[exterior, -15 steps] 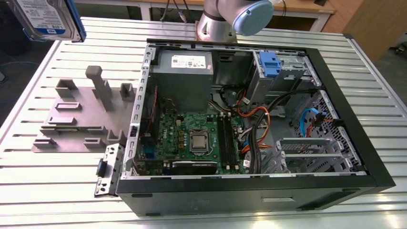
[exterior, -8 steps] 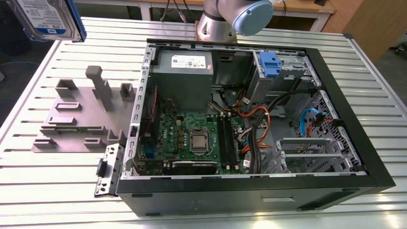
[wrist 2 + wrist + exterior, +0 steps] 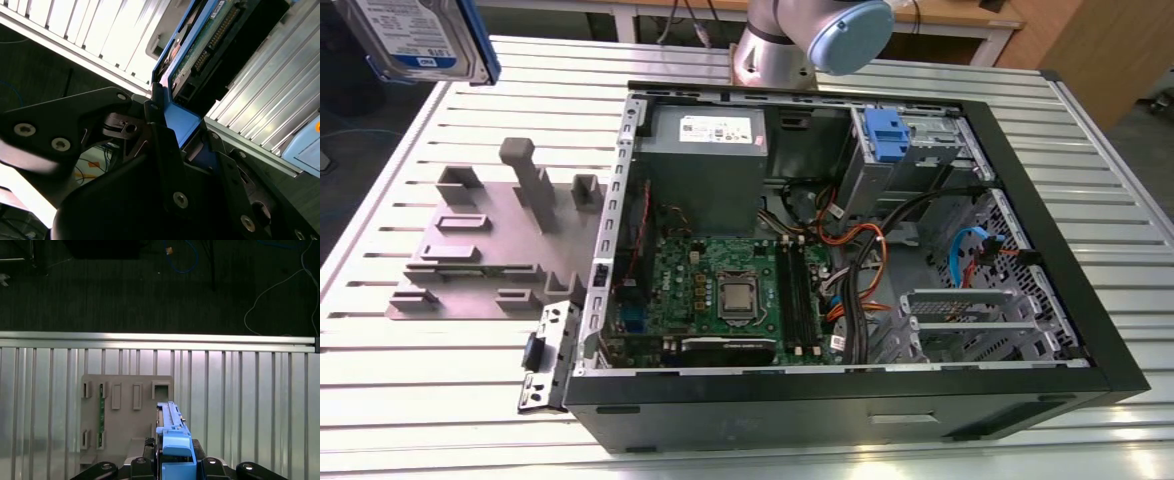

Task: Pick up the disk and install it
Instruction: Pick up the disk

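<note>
The disk point(image 3: 420, 40) hangs in the air at the exterior view's upper left, above the slatted table, its white-and-blue label and a blue side rail showing. In the first wrist view the disk point(image 3: 171, 432) stands on edge between my black fingers, over the grey fixture point(image 3: 125, 410). My gripper point(image 3: 175, 462) is shut on the disk's blue rail. The second wrist view shows the gripper point(image 3: 182, 132) clamped on the rail, with the disk's point(image 3: 200, 45) circuit-board side and connector facing the camera.
An open computer case point(image 3: 1014, 190) lies on the slatted metal table point(image 3: 467, 390), with motherboard, cables, a grey power supply point(image 3: 707, 130) and a blue clip point(image 3: 887, 135) in the drive bay. The grey fixture point(image 3: 480, 240) sits beside the case. The arm's base point(image 3: 774, 55) stands behind.
</note>
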Tool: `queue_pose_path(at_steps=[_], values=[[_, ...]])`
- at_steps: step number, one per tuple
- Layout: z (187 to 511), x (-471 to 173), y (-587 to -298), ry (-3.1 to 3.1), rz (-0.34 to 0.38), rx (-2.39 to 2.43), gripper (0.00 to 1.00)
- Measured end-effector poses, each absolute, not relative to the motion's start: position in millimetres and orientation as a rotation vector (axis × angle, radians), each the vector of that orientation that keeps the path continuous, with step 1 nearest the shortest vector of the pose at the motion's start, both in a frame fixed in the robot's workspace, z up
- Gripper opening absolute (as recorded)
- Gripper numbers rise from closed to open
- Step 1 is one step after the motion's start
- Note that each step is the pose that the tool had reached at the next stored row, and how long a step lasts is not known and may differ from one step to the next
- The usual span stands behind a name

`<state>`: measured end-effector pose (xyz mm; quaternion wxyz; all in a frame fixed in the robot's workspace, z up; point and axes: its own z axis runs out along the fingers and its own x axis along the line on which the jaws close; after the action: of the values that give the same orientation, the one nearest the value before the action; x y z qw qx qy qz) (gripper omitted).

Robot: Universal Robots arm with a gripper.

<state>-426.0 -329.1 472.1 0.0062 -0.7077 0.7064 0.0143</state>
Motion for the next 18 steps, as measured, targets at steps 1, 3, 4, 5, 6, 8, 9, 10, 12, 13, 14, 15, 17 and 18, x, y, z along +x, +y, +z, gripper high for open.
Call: queue_pose_path(at_steps=[1, 3, 4, 5, 6, 8, 9, 10, 12, 13, 14, 15, 17, 18], values=[[473, -426, -329, 2.21, 0.045, -2.214, 0.36], [475, -426, -329, 2.21, 0.045, -2.214, 0.36], [477, -426, -329, 2.21, 0.045, -2.214, 0.36], [478, -426, -329, 2.21, 0.045, -2.214, 0.36], [479, -426, -329, 2.21, 0.045, -2.214, 0.36], [482, -426, -329, 2.21, 0.044, -2.214, 0.36], [484, -426, -329, 2.21, 0.045, -2.214, 0.36], [486, -426, -329, 2.21, 0.045, -2.214, 0.36], [488, -426, -329, 2.21, 0.045, -2.214, 0.36], [488, -426, -329, 2.21, 0.045, -2.214, 0.36], [488, -426, -329, 2.21, 0.045, -2.214, 0.36], [488, -426, -330, 2.21, 0.045, -2.214, 0.36], [488, -426, -330, 2.21, 0.045, -2.214, 0.36], [488, -426, -330, 2.21, 0.045, -2.214, 0.36]])
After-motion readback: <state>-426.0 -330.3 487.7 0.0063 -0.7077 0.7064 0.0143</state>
